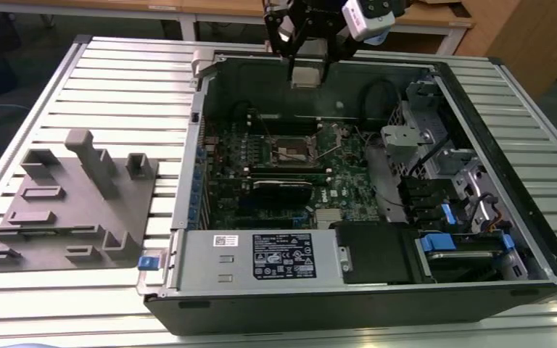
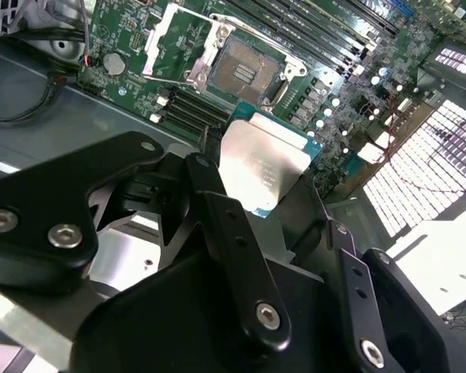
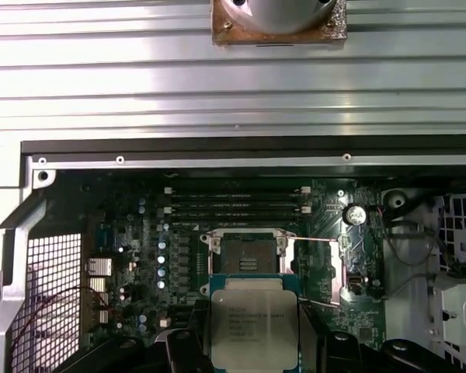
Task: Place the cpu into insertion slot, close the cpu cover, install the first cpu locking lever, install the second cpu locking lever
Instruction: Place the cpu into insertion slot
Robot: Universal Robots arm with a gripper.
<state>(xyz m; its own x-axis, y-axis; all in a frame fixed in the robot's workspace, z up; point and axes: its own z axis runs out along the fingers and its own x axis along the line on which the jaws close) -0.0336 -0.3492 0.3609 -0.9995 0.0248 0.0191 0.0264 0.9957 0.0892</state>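
Observation:
My gripper (image 1: 306, 69) hangs above the inside of the open computer case (image 1: 191, 167), shut on the cpu (image 1: 304, 77). In both wrist views the cpu (image 3: 254, 322) (image 2: 266, 165) is a flat square chip with a silver-grey top, clamped at its sides between black fingers (image 3: 188, 346) (image 2: 217, 202). The insertion slot (image 1: 294, 151) (image 3: 246, 254) (image 2: 245, 71) lies bare on the green motherboard (image 1: 347, 192), well below the chip. The cpu cover (image 3: 317, 268) (image 2: 173, 43) is swung open beside the slot.
A grey moulded fixture (image 1: 75, 203) lies on the slatted table (image 1: 124, 80) at the exterior view's left. Inside the case are a power supply (image 1: 259, 255), a black card (image 1: 281, 190), drive bays (image 1: 448, 181) and long memory slots (image 3: 237, 203).

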